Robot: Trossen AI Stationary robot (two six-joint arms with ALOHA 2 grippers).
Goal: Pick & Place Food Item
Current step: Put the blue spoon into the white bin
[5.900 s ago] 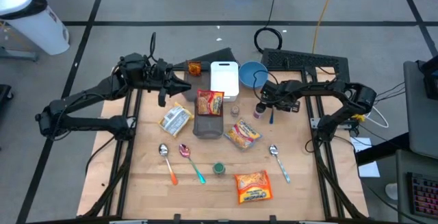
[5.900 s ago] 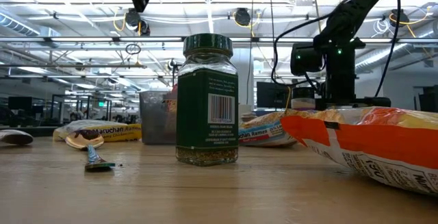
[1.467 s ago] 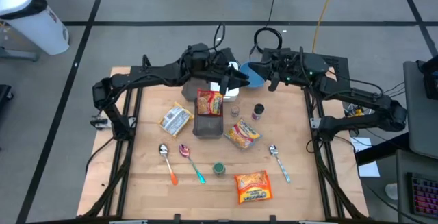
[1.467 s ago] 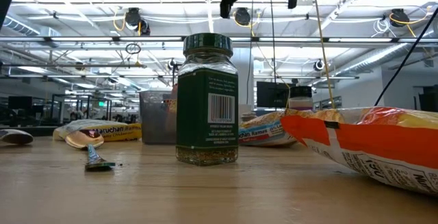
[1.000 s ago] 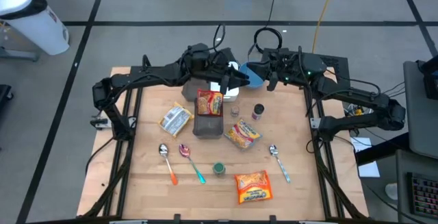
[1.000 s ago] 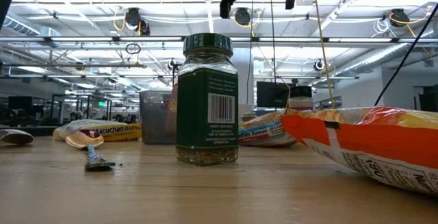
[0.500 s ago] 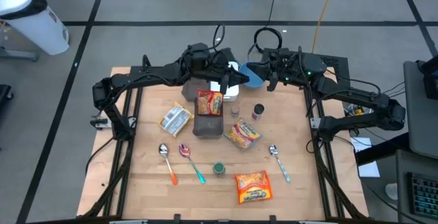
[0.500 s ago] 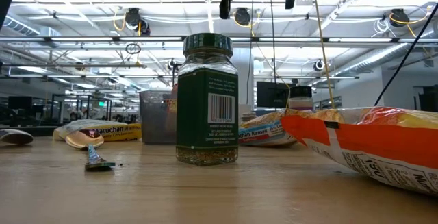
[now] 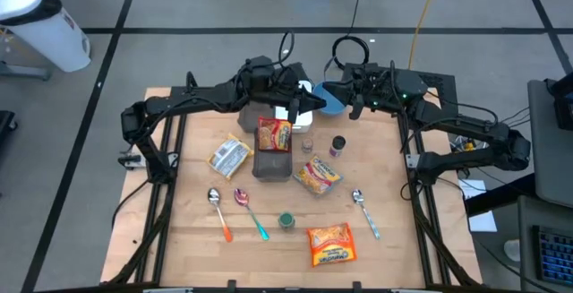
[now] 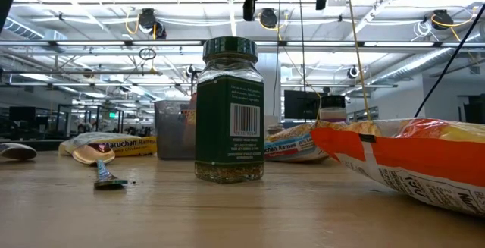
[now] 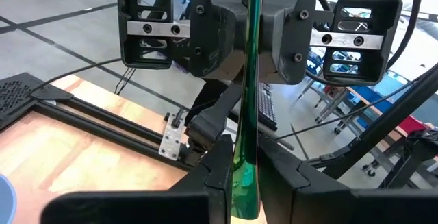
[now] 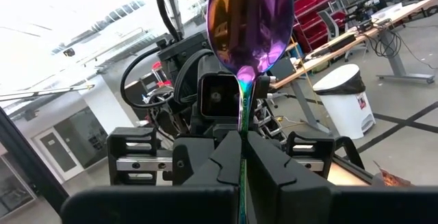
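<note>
While both arms meet above the far end of your tabletop, the left gripper and right gripper face each other, each clamped on the same spoon, held in the air near the blue bowl.

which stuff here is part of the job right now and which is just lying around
In use:
- spoon
- left claw, shut on its green handle
- right claw, shut on it too

Lying about:
- orange snack bag
- spice jar
- blue bowl
</note>
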